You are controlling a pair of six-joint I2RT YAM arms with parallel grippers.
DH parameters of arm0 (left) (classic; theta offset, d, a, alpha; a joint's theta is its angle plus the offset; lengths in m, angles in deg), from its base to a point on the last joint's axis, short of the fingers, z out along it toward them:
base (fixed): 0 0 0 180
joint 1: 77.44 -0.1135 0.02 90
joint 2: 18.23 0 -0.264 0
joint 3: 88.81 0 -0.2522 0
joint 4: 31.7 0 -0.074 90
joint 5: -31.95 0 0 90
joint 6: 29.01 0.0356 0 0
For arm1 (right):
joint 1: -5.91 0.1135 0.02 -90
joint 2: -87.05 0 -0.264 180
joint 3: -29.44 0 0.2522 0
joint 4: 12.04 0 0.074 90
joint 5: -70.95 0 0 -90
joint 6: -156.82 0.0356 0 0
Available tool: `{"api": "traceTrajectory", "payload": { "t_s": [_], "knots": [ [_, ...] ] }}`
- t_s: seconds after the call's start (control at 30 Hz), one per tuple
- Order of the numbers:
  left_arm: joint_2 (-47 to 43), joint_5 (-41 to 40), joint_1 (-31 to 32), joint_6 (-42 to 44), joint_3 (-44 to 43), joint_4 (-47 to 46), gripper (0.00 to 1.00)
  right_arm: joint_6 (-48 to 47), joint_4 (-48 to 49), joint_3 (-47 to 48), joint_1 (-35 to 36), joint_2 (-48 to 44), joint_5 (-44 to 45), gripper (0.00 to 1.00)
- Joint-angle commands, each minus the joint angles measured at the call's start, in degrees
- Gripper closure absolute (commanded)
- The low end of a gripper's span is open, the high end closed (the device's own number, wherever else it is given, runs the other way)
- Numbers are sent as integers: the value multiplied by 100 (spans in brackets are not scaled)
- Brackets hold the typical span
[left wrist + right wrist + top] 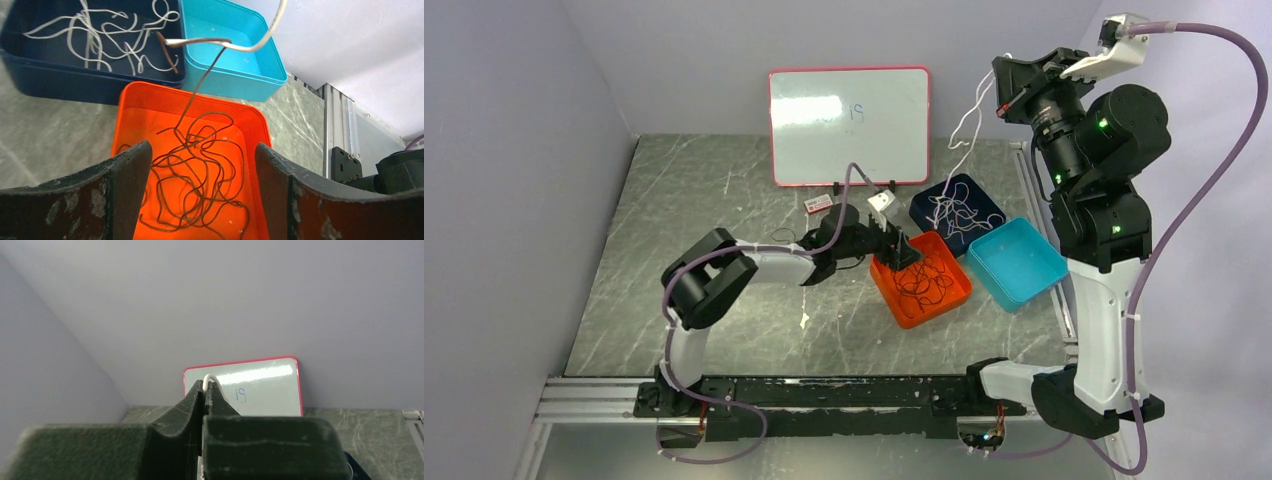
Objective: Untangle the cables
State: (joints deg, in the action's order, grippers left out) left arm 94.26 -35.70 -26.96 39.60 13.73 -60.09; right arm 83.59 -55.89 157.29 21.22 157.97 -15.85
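Black cables [200,175] lie in loose curly loops in the orange tray [902,303]. My left gripper [202,148] hovers open just above them, nothing between its fingers [125,190]. In the top view the left gripper [906,254] sits at the tray's far left edge. One black strand [197,90] rises from the pile toward a white cable [255,46] crossing overhead. White cables [959,212] fill the navy bin [927,203]. My right gripper [998,92] is raised high, shut on a white cable [970,125] that hangs down into that bin. The right wrist view shows its loop [208,378] pinched at the tips.
A teal bin [1016,262] stands right of the orange tray, with only bare floor showing inside it. A red-framed whiteboard [849,125] leans against the back wall. A small red and white tag [818,204] lies near it. Metal rails [1044,200] run along the table's right edge.
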Motion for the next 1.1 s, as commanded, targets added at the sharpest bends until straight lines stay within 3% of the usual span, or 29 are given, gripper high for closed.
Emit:
{"api": "traceTrajectory", "payload": {
  "t_s": [0.0, 0.17, 0.5, 0.57, 0.67, 0.77, 1.07],
  "knots": [
    [394, 84, 173, -153, -525, -416, 21, 67, 81, 211, -42, -25, -79, 100],
    [864, 148, 234, -202, -1043, -343, 24, 64, 2, 282, -38, -1, -83, 100],
    [1411, 231, 239, -357, -1487, -341, 49, 41, -68, 359, -38, 44, -94, 100],
    [1477, 325, 234, -426, -1503, -385, 57, 24, -85, 378, -45, 49, -80, 100],
    [1510, 393, 237, -475, -1501, -368, 79, -3, -27, 337, -36, 25, -14, 100],
    [1468, 344, 238, -455, -1433, -265, 89, -65, 11, 371, -39, 39, 112, 100],
    [1492, 193, 237, -519, -1272, -97, 93, -377, 209, 943, -43, 90, 705, 100]
  ]
}}
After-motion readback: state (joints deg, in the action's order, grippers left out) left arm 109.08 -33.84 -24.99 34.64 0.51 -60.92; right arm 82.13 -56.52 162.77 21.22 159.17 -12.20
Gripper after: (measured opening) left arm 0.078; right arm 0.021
